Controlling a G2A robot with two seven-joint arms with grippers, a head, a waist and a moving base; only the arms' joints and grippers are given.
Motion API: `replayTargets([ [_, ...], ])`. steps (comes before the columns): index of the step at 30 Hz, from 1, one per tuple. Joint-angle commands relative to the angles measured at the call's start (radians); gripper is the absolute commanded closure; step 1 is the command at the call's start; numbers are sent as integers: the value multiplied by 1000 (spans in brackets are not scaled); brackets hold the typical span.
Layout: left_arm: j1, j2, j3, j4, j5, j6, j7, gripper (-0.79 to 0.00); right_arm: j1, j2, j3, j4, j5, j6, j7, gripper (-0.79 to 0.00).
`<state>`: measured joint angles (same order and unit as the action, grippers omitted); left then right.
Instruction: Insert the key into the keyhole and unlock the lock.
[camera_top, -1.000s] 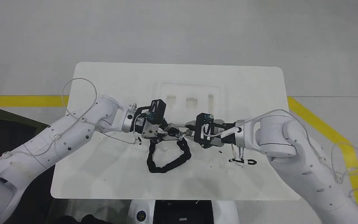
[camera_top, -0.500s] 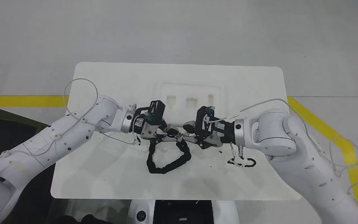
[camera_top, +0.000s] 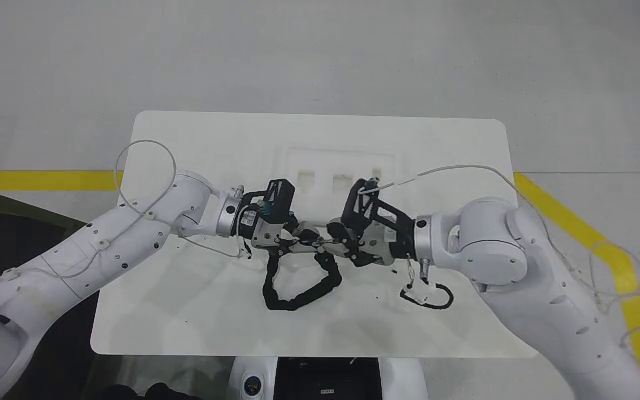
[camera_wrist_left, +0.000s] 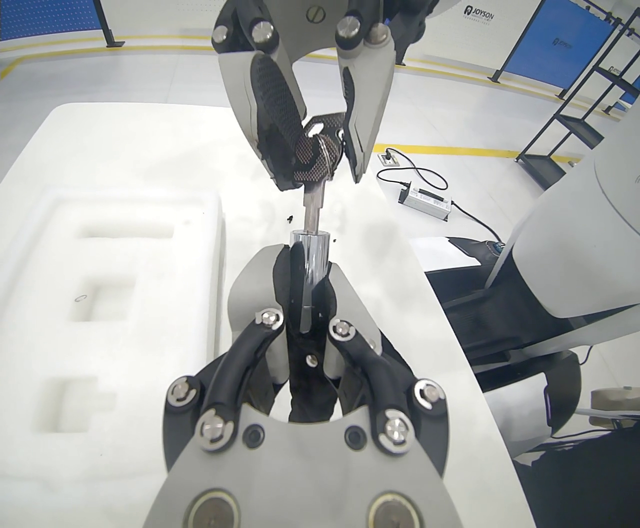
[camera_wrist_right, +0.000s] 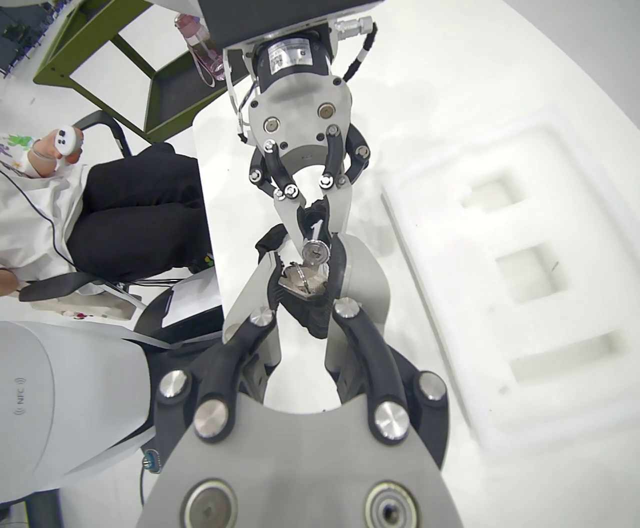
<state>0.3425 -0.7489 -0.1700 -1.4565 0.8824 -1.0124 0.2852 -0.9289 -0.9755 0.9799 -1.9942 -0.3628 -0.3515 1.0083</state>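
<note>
Roughly at centre-left of the top view, our left gripper (camera_top: 285, 237) is clamped narrow on the lock (camera_top: 307, 238). It holds the chrome cylinder off the table (camera_top: 200, 150), with the keyhole (camera_wrist_right: 315, 252) end turned toward the other arm. Below it, the black chain (camera_top: 300, 287) droops and lies looped on the table. Just right of the lock comes the key (camera_top: 325, 240). Its blade runs into the cylinder's end and only its rear part is bare, so we judge it well entered. Exactly how deep it sits we cannot tell. Right of that, our right gripper (camera_top: 343, 243) is closed on the key's head.

We see the risks mostly in alignment. If the blade is tilted against the cylinder's axis when we push, it may jam or flex, and the head could slide between the pads. If we twist before the blade is fully home, the key will likely bind rather than turn. The hanging chain also pulls on the cylinder, which could rotate it in the left grip and spoil the line.
</note>
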Motion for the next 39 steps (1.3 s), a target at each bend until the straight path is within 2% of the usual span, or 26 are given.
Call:
replayTargets([
  [1, 0, 0, 0, 2, 1, 0, 1, 0, -1, -2, -3, -1, 22, 39, -3, 0],
  [6, -2, 1, 0, 3, 1, 0, 6, 0, 3, -9, -18, 6, 70, 104, -2, 0],
  [14, -2, 4, -2, 6, 6, 0, 14, 0, 9, -19, -32, 5, 102, 282, 3, 0],
  [20, 1, 7, -5, 7, 9, 0, 18, 0, -1, -22, -25, -12, 118, 333, -12, 0],
  [21, 2, 7, -6, 7, 10, 0, 18, 0, -3, -22, -23, -16, 119, 337, -12, -126],
  [22, 3, 8, -6, 7, 11, 0, 18, 0, -4, -22, -20, -21, 117, 336, -11, -320],
  [23, 4, 8, -7, 7, 11, 0, 19, 0, -6, -21, -18, -24, 114, 333, -9, -579],
  [24, 4, 8, -7, 9, 10, 0, 19, 0, -8, -21, -16, -28, 111, 330, -7, -785],
  [34, 8, 10, -12, 6, 12, 0, 12, 0, -37, -7, 37, -78, 25, 266, 12, -773],
  [37, 7, 10, -14, 4, 14, 0, 7, 0, -51, -3, 53, -86, 23, 269, 18, -376],
  [39, 8, 10, -17, 4, 16, 0, 6, 0, -58, -2, 59, -82, 25, 267, 19, -200],
])
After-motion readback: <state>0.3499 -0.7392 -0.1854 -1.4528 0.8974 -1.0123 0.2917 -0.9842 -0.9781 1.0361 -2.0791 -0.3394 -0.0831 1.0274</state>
